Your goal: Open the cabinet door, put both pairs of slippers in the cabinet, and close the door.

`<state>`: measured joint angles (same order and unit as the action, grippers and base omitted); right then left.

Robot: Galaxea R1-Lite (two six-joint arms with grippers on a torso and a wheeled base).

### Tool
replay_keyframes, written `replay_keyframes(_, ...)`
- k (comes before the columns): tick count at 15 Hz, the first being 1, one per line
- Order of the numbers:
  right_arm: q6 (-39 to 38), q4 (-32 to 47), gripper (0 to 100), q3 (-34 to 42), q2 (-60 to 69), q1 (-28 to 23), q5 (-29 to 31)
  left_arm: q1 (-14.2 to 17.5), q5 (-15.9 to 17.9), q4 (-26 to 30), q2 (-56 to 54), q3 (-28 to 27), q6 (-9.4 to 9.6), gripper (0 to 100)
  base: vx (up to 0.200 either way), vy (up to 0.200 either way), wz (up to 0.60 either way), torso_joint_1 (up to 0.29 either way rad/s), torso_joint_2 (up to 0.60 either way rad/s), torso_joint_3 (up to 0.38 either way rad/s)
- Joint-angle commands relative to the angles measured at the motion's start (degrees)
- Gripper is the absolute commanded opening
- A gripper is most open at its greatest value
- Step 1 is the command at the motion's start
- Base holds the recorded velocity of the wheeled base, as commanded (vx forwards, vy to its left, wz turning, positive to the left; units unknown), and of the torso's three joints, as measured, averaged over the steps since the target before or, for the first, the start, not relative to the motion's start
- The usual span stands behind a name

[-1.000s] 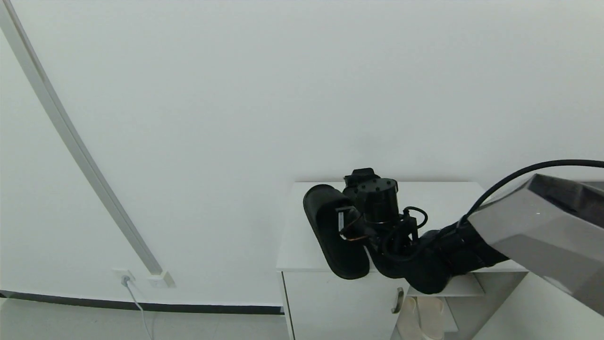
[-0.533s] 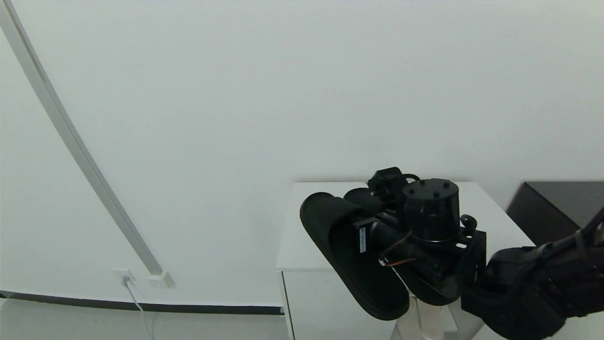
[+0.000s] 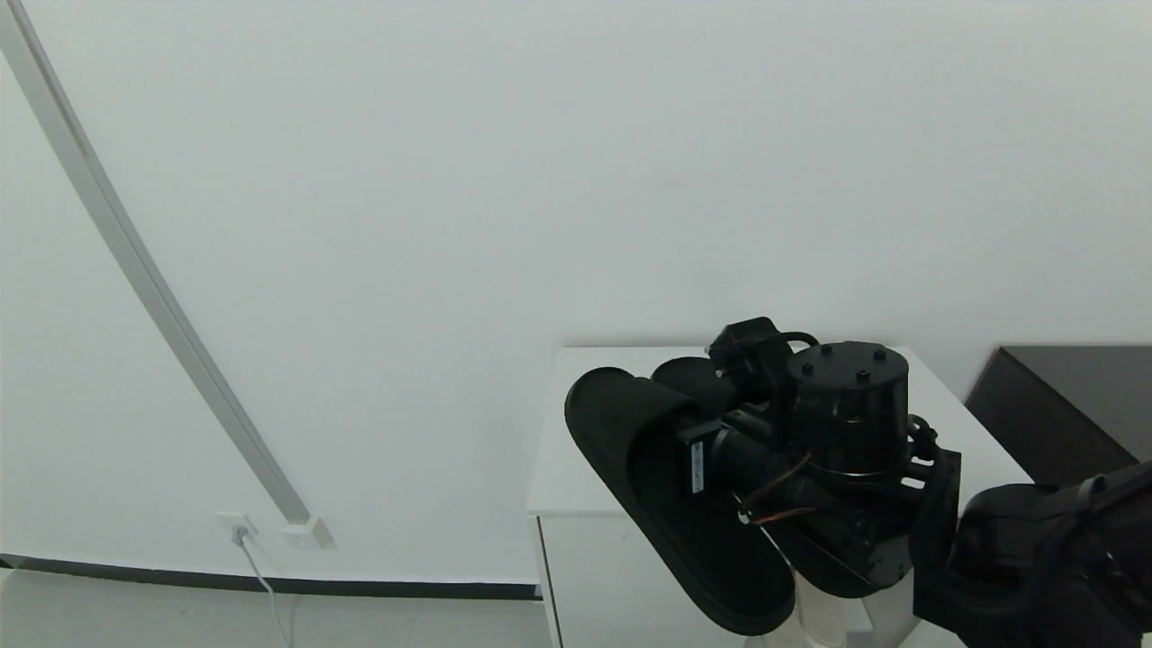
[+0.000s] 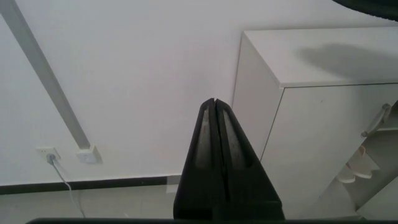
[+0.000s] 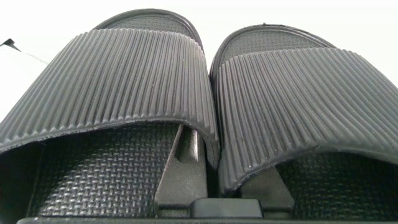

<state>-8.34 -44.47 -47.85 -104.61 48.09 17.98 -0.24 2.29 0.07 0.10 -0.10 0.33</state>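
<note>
The white cabinet (image 3: 576, 450) stands against the wall, low on the robot's right. Its open compartment lies below and to the right of the raised load, beside the closed front panel.

The black slippers (image 3: 684, 504) hang as a pair in front of the cabinet's top. Their long axis slants from up-left down to lower right, so they must drop and turn to enter.

The right hand (image 5: 219, 177) has a finger inside each slipper and pinches the two inner straps together.

The left hand (image 4: 214, 109), fingers pressed together and holding nothing, sits off to the left, farther from the opening.

A pale pair (image 4: 357, 168) seems already shelved inside, though the arm hides much of that space.

The door handle (image 4: 375, 119) borders the gap.
</note>
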Motion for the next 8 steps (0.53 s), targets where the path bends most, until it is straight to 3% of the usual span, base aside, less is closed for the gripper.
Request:
replay_keyframes(1,0.0,0.0,0,0.6,0.0,0.5,0.0,0.0,0.0,0.0,0.0,0.0,-0.07,0,-0.2,0.0,0.0,-0.002,0.01,-0.002)
replay_keyframes(8,0.3,-0.4,0,1.9,-0.1,0.9,0.1,0.0,0.0,0.0,0.0,0.0,0.02,0,-0.2,0.0,0.0,0.002,0.0,0.004)
